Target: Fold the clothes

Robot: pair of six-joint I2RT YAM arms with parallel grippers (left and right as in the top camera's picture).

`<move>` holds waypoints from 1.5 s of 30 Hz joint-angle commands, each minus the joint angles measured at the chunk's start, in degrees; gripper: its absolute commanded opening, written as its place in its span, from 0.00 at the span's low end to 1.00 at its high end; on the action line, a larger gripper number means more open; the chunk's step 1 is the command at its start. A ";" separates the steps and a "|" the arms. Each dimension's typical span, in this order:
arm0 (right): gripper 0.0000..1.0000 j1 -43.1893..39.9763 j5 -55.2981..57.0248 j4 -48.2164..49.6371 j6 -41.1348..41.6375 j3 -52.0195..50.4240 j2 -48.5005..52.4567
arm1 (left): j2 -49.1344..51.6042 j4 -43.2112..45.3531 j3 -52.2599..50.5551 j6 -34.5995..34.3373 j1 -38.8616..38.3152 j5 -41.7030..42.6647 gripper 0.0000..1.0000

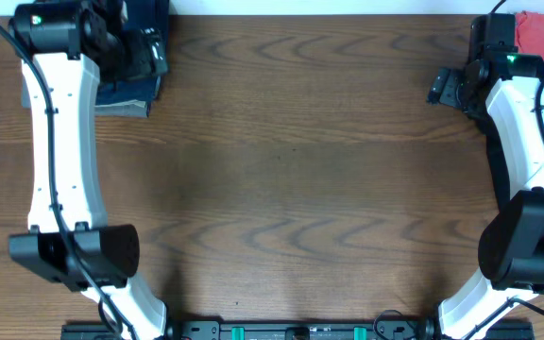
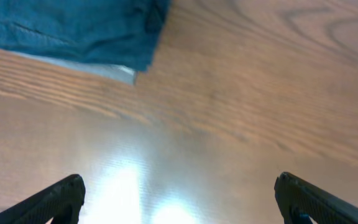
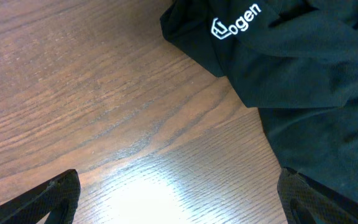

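A folded blue garment (image 1: 128,93) lies at the table's far left corner, partly under my left arm. In the left wrist view it fills the upper left (image 2: 73,28), with a pale inner edge showing. My left gripper (image 1: 149,52) is open and empty just beyond its edge, fingers wide apart over bare wood (image 2: 179,199). A black garment with a white "ogen" logo (image 3: 303,74) lies crumpled at the far right. My right gripper (image 1: 445,87) is open and empty over the wood (image 3: 179,199), with its right finger at the black cloth's edge.
A red cloth (image 1: 541,33) lies at the far right corner behind the right arm. The wooden table (image 1: 291,189) stretches between the two arms. The arm bases stand at the front edge.
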 commanded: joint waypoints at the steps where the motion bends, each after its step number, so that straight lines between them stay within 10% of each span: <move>1: 0.99 0.04 0.57 0.04 0.81 0.26 0.35 | -5.55 -1.70 0.33 0.17 -2.38 1.64 0.98; 17: 0.99 0.04 0.59 0.04 0.81 0.26 0.35 | -54.38 11.80 -40.00 2.16 -24.68 2.25 0.98; 24: 0.99 0.07 0.59 0.04 0.81 0.26 0.35 | -73.88 20.63 -59.82 -7.43 -27.56 2.23 0.98; 36: 0.99 0.04 0.57 0.04 0.81 0.26 0.35 | -79.67 4.94 -63.84 -8.04 -27.56 2.19 0.98; 45: 0.99 0.07 0.59 0.04 0.81 0.26 0.35 | -79.67 8.81 -65.35 -3.87 -27.56 2.01 0.98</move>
